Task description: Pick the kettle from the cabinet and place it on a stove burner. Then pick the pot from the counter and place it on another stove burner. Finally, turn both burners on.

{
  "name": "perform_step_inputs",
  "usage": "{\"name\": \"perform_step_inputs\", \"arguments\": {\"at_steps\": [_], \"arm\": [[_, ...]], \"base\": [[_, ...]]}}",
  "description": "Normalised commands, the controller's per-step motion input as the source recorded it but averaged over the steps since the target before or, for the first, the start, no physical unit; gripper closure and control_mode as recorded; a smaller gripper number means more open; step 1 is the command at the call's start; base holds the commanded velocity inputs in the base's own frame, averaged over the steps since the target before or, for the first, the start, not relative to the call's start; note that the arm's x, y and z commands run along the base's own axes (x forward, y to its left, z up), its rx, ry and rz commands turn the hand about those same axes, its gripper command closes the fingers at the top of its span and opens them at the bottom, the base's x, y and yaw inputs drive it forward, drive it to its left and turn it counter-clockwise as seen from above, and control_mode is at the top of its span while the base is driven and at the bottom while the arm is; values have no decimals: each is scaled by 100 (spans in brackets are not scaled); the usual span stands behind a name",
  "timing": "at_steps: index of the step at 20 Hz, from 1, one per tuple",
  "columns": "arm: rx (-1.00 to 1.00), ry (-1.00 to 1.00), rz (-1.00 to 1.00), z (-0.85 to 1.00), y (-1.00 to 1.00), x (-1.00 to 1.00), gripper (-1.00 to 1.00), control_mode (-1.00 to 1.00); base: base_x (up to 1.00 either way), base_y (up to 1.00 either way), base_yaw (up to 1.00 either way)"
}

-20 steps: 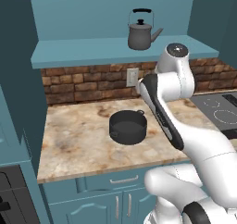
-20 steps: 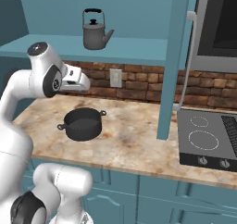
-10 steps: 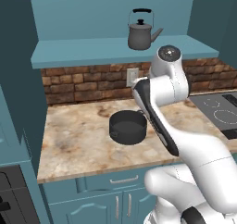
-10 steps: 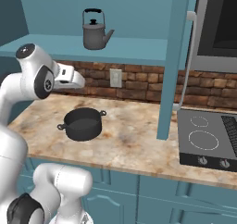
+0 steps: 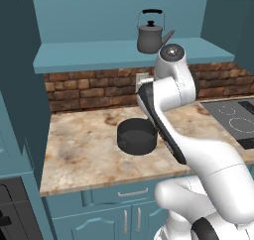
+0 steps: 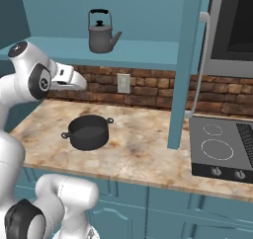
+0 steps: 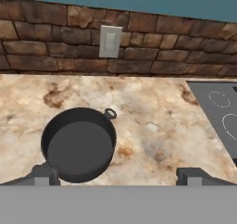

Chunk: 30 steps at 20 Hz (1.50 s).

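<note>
Up on the cabinet shelf (image 5: 124, 55) the kettle (image 6: 102, 33) waits unpicked; jaws spread, empty, over the pot (image 7: 78, 144) at 7 o'clock. Next: raise the gripper (image 7: 118, 174) to the kettle.

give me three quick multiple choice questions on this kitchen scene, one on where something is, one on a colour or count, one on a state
1. Where is the kettle?
A. on the teal cabinet shelf
B. on the cooktop
C. inside the pot

2. How many loop handles show on the pot?
A. none
B. two
C. four

3. What state is the gripper in?
A. shut on the pot
B. shut on the kettle
C. open, holding nothing

Answers:
1 A, the kettle stands upright on the shelf above the brick wall.
2 B, one small loop sticks out on each side.
3 C, the finger tips stand wide apart over the counter.
</note>
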Motion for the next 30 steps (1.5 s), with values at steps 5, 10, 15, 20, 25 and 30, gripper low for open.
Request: {"name": "perform_step_inputs", "arguments": {"at_steps": [5, 10, 15, 20, 25, 30], "arm": [[-2, -1, -8, 17, 5, 0, -100, -100], [-3, -5, -8, 17, 3, 0, -100, -100], [-4, -7, -7, 19, 1, 0, -100, -100], [-5, -8, -7, 23, 1, 0, -100, -100], [-5, -8, -7, 24, 1, 0, -100, -100], [-5, -7, -7, 22, 0, 0, -100, -100]], "base": [[0, 0, 0], [0, 0, 0], [0, 0, 0], [0, 0, 0], [0, 0, 0], [0, 0, 0]]}}
